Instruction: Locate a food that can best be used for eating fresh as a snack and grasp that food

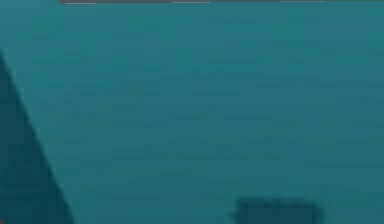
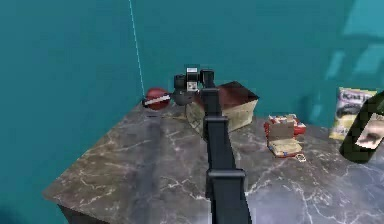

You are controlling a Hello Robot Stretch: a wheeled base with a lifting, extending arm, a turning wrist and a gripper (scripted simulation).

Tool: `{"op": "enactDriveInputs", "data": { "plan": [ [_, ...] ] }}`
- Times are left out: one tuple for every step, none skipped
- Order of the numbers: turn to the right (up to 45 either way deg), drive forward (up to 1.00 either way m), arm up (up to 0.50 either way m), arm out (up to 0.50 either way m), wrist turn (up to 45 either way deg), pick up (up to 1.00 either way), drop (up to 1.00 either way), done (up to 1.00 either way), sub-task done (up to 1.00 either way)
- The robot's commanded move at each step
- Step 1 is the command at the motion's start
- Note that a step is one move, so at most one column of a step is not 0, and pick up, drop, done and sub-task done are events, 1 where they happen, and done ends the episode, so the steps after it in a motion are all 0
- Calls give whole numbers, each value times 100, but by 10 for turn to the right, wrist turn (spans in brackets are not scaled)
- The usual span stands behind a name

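At the far corner of the worktop (image 2: 120, 165), where two teal walls (image 2: 70, 60) are meeting, a small red rounded thing (image 2: 155, 98) is lying near the gripper (image 2: 190, 82). By colour and shape it is looking like the fresh snack food the task is asking for, though it is too small to name for sure. The arm (image 2: 222, 150) is reaching out across the marble and running close alongside a tan, brown-topped block (image 2: 235, 108) that may be a loaf. Whether the gripper is holding anything I cannot tell, since things are sitting on the worktop right at its far end, and whether it is over, beside or touching the red thing is not showing either. The danger, as I am judging it, is sitting in that crowded corner. A glancing touch could be sending the round thing rolling toward the wall or the worktop's edge, a sideways shift could be dragging the arm into the block, and a grasp landing on the block would be taking the wrong food.
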Motion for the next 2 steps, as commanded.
{"op": "enactDriveInputs", "data": {
  "plan": [
    [0, 0, 0, 0, 0, 100, 0, 0, 0],
    [0, 0, 10, 0, 0, 0, 0, 0, 0]
  ]
}}
